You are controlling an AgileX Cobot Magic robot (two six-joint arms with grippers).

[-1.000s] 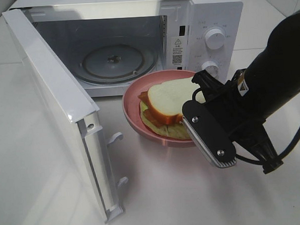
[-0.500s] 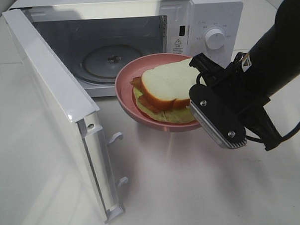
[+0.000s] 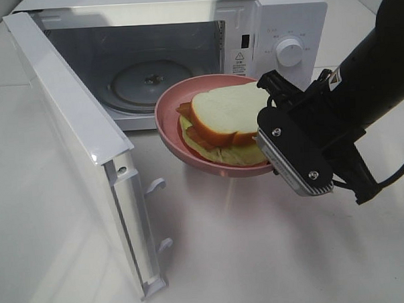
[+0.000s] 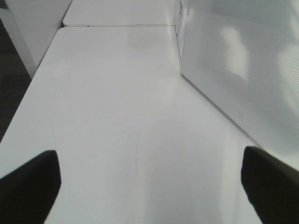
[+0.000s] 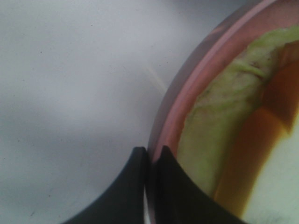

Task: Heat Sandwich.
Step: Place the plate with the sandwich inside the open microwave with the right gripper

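Observation:
The sandwich (image 3: 227,120), white bread over orange and yellow-green layers, lies on a round pink plate (image 3: 168,123). The plate is held off the table, tilted, just in front of the microwave's open cavity. My right gripper (image 3: 264,137) is shut on the plate's right rim. In the right wrist view the two black fingertips (image 5: 150,156) pinch the pink rim (image 5: 196,88), with the sandwich (image 5: 219,126) just inside it. My left gripper (image 4: 149,184) stands wide open over bare table, holding nothing. It does not show in the exterior view.
The white microwave (image 3: 277,27) stands at the back with its door (image 3: 74,143) swung out to the left. Its glass turntable (image 3: 152,83) is bare. The left wrist view shows a perforated white microwave panel (image 4: 243,70) beside the left gripper.
The right gripper has lifted the plate with the sandwich and carried it left and back toward the microwave opening. Over the last half second it barely moved. The left gripper stayed still.

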